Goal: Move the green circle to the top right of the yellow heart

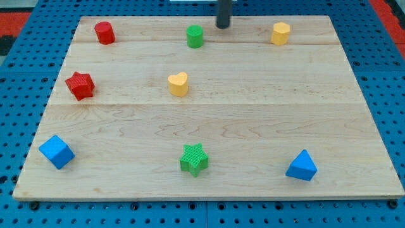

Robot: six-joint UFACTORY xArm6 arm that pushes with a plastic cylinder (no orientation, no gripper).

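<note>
**Board and Blocks, Single View**

Pale wooden board (pixel 253 126), planked, laid on blue perforated table (pixel 12 95); filled most of the view.

Dark straight rod, entered from the view's top edge; my tip (pixel 223 26) set down on the board near its top edge, just to the right of the green circle and a little above it, a narrow gap between. No jaws on the rod, so nothing gripped; tip touched no block.

Blue cube block (pixel 56 152), bottom left corner.
Blue triangular block (pixel 302 166), bottom right.
Green star block (pixel 193 159), bottom centre.
Red star block (pixel 80 85), left side, mid-height.
Red cylinder block (pixel 104 32), top left.
Yellow heart block (pixel 178 83), left of centre, upper half.
Yellow hexagonal block (pixel 280 33), top right.
Green circle block (pixel 194 36), top row, above the yellow heart and slightly to its right, well apart from it.
</note>
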